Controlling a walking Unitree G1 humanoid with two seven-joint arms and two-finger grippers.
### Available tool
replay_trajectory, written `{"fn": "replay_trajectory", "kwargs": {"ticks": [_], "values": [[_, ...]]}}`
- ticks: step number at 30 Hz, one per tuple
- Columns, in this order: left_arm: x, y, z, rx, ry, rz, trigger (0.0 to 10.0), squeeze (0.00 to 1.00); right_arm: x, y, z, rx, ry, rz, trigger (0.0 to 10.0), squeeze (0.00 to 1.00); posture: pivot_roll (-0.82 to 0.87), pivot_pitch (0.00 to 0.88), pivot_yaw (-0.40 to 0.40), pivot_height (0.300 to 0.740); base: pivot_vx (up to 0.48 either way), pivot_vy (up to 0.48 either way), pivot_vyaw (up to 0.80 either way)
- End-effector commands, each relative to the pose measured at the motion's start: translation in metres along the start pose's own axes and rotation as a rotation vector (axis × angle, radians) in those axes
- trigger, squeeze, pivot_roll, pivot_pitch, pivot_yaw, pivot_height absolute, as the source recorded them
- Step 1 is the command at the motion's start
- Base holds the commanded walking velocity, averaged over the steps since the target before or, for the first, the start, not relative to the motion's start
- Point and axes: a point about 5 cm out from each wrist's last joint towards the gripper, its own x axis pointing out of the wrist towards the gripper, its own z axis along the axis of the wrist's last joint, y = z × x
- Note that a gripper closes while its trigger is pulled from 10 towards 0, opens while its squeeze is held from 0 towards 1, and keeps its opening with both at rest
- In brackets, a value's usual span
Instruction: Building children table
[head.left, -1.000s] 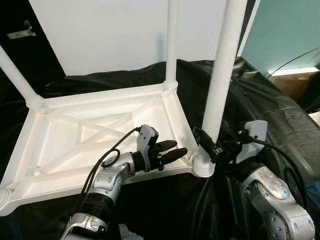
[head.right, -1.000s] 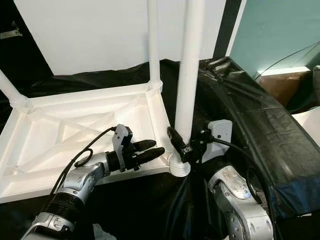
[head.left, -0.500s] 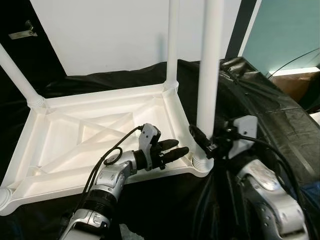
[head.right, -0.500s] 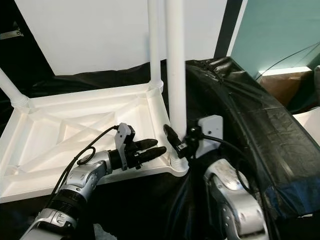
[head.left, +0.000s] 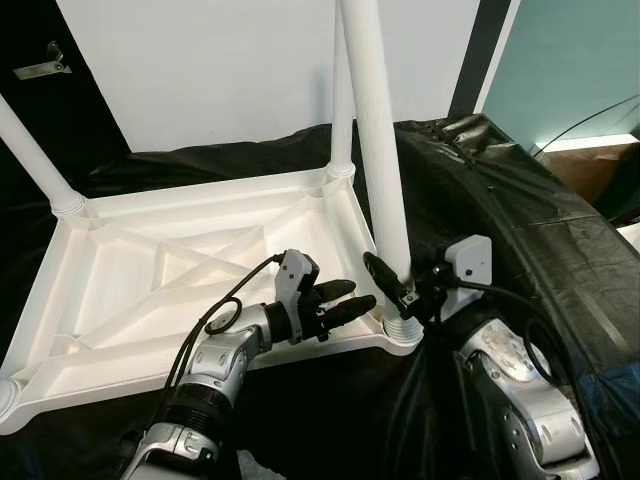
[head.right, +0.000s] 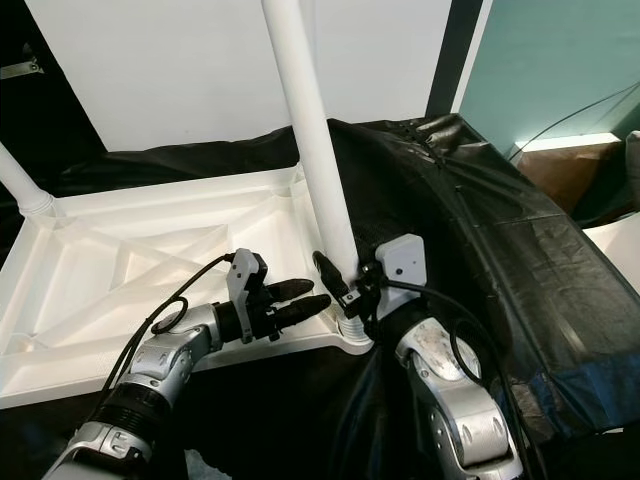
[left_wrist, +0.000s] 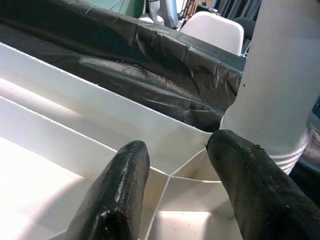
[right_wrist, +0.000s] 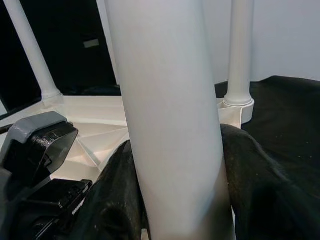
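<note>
Upturned white plastic children's tabletop with ribbed underside (head.left: 160, 270) lies on crinkled black plastic sheeting (head.left: 520, 220); what carries the sheeting is hidden.

Legs: three white plastic tube legs stand up from corners, all cut off by the frame edges. Far-left leg (head.left: 35, 150) at 10 o'clock, far-right leg (head.left: 343, 110) at 2 o'clock, near-right leg (head.left: 375, 150) at 4 o'clock of the tabletop, tilted with its top toward the left. Near-left corner socket (head.left: 8, 392) at 8 o'clock is cut off by the frame edge; contents hard to tell.

Right gripper (head.left: 400, 290): fingers (right_wrist: 250, 195) clamp the near-right leg low down, just above its ribbed collar (head.left: 402, 330).

Left gripper (head.left: 345, 305): fingers (left_wrist: 120, 185) spread, empty, over the tabletop's near rim, at 9 o'clock of that collar, just beside it.
</note>
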Motion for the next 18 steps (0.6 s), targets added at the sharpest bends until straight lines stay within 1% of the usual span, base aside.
{"fn": "replay_trajectory", "kwargs": {"ticks": [1,3,4,5,7,8,11,13,18], "values": [[-0.008,0.003,-0.007,-0.018,0.019,0.036,10.0,0.0,-0.007,0.003,-0.026,0.052,0.128,0.009,10.0,0.0,-0.12,0.045,0.027,0.74,0.0,0.0,0.0],[-0.009,0.004,-0.006,-0.021,0.007,0.039,10.0,0.0,-0.009,0.0,-0.025,0.057,0.12,-0.012,10.0,0.0,-0.12,0.046,0.027,0.74,0.0,0.0,0.0],[-0.009,0.004,-0.002,-0.028,-0.017,0.038,10.0,0.0,-0.014,-0.002,-0.024,0.066,0.111,-0.038,10.0,0.0,-0.12,0.046,0.027,0.74,0.0,0.0,0.0],[-0.009,0.004,-0.002,-0.028,-0.017,0.038,10.0,0.0,-0.014,-0.002,-0.024,0.066,0.111,-0.038,10.0,0.0,-0.12,0.046,0.027,0.74,0.0,0.0,0.0],[-0.008,0.006,0.002,-0.031,-0.044,0.036,10.0,0.0,-0.025,-0.003,-0.024,0.067,0.103,-0.072,10.0,0.0,-0.15,0.041,0.042,0.74,0.0,0.0,0.0],[-0.008,0.006,0.002,-0.031,-0.044,0.036,10.0,0.0,-0.025,-0.003,-0.024,0.067,0.103,-0.072,10.0,0.0,-0.15,0.041,0.042,0.74,0.0,0.0,0.0],[-0.006,0.008,0.003,-0.023,-0.042,0.033,10.0,0.0,-0.033,-0.001,-0.025,0.042,0.09,-0.079,10.0,0.0,-0.15,0.041,0.042,0.74,0.0,0.0,0.0],[-0.002,0.008,0.005,-0.018,-0.047,0.027,10.0,0.0,-0.037,0.001,-0.023,0.044,0.077,-0.081,10.0,0.0,-0.18,0.035,0.046,0.74,0.0,0.0,0.0],[0.002,0.008,0.006,-0.018,-0.053,0.027,10.0,0.0,-0.04,0.001,-0.024,0.045,0.075,-0.079,10.0,0.0,-0.18,0.032,0.047,0.74,0.0,0.0,0.0]]}}
